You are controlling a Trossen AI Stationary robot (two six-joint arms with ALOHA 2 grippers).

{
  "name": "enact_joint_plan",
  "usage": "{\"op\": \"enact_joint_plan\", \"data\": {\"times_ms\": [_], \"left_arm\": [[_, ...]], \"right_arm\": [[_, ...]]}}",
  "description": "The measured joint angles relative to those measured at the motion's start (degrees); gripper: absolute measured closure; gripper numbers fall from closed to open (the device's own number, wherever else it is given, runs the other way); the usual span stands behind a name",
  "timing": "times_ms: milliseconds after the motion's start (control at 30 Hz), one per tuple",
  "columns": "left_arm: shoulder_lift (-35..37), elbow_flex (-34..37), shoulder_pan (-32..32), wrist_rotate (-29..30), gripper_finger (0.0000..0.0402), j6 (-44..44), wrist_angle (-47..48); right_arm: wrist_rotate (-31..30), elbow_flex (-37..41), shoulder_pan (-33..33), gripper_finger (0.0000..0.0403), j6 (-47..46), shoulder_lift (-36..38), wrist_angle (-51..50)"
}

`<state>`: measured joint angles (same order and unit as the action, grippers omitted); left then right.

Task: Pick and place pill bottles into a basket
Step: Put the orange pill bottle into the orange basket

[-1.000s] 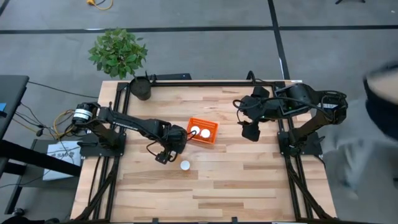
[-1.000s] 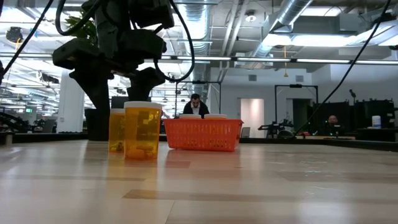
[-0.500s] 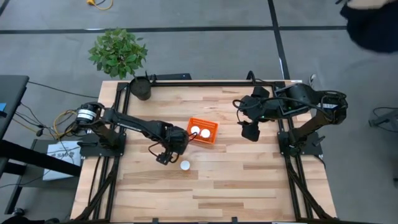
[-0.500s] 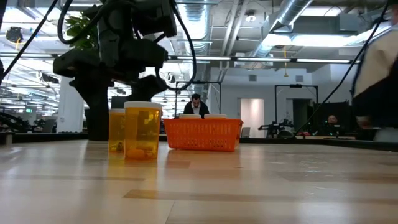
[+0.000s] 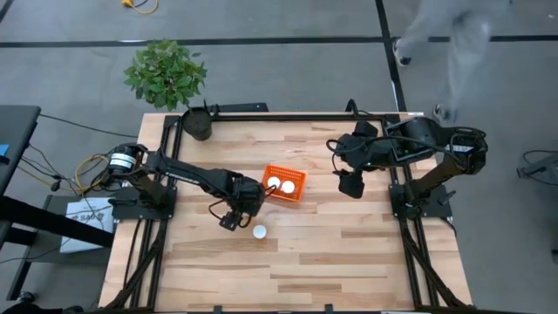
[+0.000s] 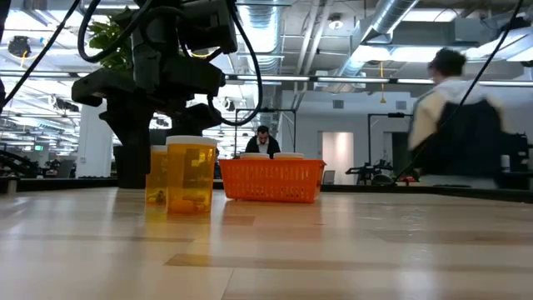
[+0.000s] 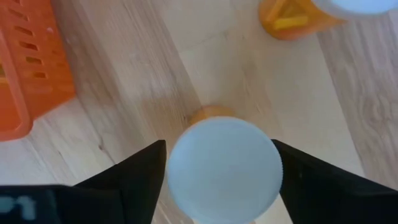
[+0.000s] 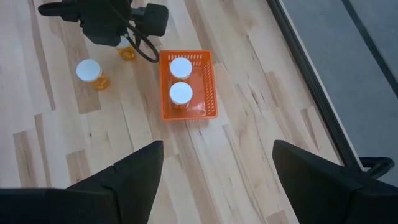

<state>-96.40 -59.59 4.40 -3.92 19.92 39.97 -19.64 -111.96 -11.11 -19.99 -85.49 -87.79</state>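
From above, the left claw (image 5: 237, 212) sits low over the wooden table (image 5: 349, 253), just beside the orange basket (image 5: 297, 190), which holds two white-capped pill bottles (image 5: 280, 186). A third bottle (image 5: 259, 232) stands alone on the boards, near the claw. The right claw (image 5: 351, 184) waits near the table's right edge, well apart from the basket.

At table height, two amber bottles (image 6: 191, 175) stand side by side under the dark left arm, with the basket (image 6: 271, 180) just beyond them. A person (image 6: 454, 125) passes in the room behind.

Through the left wrist camera, the claw (image 7: 219, 168) has a finger (image 7: 138, 177) on each side of a white cap (image 7: 224, 169), closing but not yet grasping that bottle. The loose bottle (image 7: 305, 15) and a basket corner (image 7: 28, 68) show nearby.

From the right wrist camera, the right claw (image 8: 214, 171) is spread wide with nothing in it, looking down at the basket (image 8: 208, 93), its two bottles and the loose one (image 8: 91, 73).
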Motion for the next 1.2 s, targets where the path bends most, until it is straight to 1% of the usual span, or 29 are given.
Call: {"op": "enact_joint_plan", "data": {"times_ms": [367,633,733,967,1200], "left_arm": [[0.0,-0.1,0.0,-0.9,0.0175,-0.6,0.1],[0.0,-2.5,0.0,-0.3,0.0198,-0.5,3.0],[0.0,-2.5,0.0,-0.4,0.0201,-0.6,3.1],[0.0,-2.5,0.0,-0.8,0.0198,-1.1,3.1],[0.0,-2.7,0.0,-0.3,0.0201,-2.2,3.8]], "right_arm": [[0.1,0.0,0.0,0.0106,-0.1,0.0,0.0],[0.4,0.0,-0.1,0.0106,-0.1,0.0,0.0],[1.7,0.0,-0.1,0.0106,-0.1,0.0,0.0],[1.8,0.0,-0.1,0.0106,0.2,0.0,-0.4],[2.1,0.0,-0.5,0.0106,0.9,2.5,0.2]]}}
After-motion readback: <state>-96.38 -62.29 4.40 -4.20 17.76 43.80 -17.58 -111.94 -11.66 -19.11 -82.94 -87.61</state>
